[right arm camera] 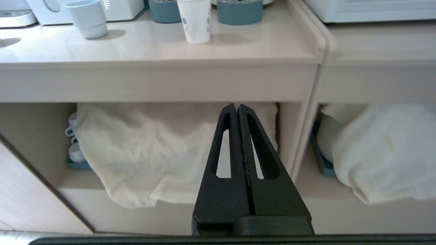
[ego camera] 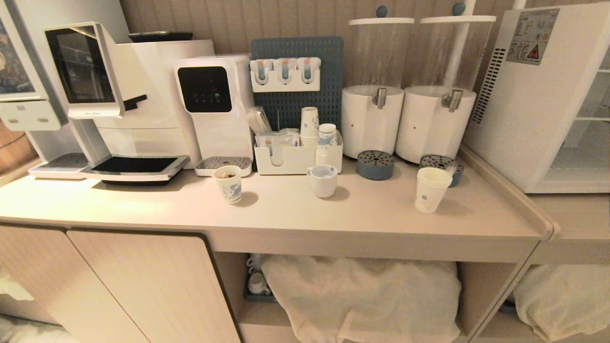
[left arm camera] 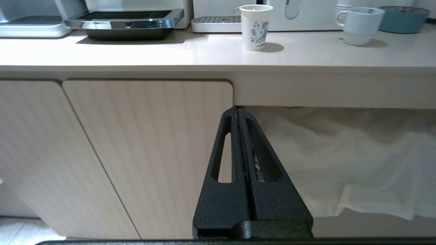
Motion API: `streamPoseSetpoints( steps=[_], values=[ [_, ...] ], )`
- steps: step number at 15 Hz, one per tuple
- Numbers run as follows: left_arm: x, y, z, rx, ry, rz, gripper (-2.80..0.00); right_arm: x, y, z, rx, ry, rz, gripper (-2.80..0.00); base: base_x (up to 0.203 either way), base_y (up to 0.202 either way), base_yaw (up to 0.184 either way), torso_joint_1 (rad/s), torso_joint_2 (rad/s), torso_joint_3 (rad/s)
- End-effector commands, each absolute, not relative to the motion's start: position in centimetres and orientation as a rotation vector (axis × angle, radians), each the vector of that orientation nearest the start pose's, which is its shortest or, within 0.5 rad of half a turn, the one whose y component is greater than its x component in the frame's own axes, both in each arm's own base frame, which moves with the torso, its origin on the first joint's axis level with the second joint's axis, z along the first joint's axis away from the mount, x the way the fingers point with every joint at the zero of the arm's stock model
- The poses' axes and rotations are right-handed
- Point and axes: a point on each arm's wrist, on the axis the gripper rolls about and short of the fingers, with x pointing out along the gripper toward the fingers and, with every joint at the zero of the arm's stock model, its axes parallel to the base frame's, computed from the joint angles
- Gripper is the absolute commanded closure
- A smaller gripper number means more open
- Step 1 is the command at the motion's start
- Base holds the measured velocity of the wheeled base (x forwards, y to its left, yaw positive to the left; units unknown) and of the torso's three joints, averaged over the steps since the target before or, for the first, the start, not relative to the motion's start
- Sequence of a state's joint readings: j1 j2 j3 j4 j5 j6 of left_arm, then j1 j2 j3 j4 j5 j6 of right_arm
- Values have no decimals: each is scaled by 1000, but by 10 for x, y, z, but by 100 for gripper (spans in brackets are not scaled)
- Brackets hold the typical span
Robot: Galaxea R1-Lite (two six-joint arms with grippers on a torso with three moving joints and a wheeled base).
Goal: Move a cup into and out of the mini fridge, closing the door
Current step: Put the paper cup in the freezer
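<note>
Cup (right arm camera: 195,21) stands on the counter above and well ahead of the right gripper (right arm camera: 237,108), whose fingers are pressed together and empty. Judged light, thin-walled, crushable: grip mid-body, gently.

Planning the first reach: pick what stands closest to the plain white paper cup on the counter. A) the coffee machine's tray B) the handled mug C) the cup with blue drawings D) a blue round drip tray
D: the cup stands just in front of the blue round drip tray beneath the right dispenser.

Warm, bright indoor light; glare whitens the counter (ego camera: 295,209) left of the mug (ego camera: 323,181); soft shadows, bowed edges.
</note>
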State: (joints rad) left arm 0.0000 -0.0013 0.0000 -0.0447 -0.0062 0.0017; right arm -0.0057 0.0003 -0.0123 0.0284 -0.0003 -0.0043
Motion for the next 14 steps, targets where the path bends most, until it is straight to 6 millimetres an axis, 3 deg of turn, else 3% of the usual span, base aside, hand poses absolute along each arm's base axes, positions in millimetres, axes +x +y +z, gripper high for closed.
streamPoseSetpoints(
  steps=[1, 4, 9, 14],
  values=[
    [-22, 0, 76, 2, -29, -6, 0, -24, 0, 76, -5, 18, -6, 0, 190, 0, -2, 1, 2, 10],
    [-22, 0, 76, 0, -31, -6, 0, -24, 0, 76, -5, 17, -6, 0, 175, 0, 2, 2, 3, 3],
    [-22, 0, 76, -6, -31, -6, 0, -24, 0, 76, -12, 12, -6, 0, 0, 0, 0, 0, 0, 0],
    [-22, 0, 76, -9, -32, -6, 0, -30, 0, 90, 0, 0, -6, 0, 0, 0, 0, 0, 0, 0]
  ],
)
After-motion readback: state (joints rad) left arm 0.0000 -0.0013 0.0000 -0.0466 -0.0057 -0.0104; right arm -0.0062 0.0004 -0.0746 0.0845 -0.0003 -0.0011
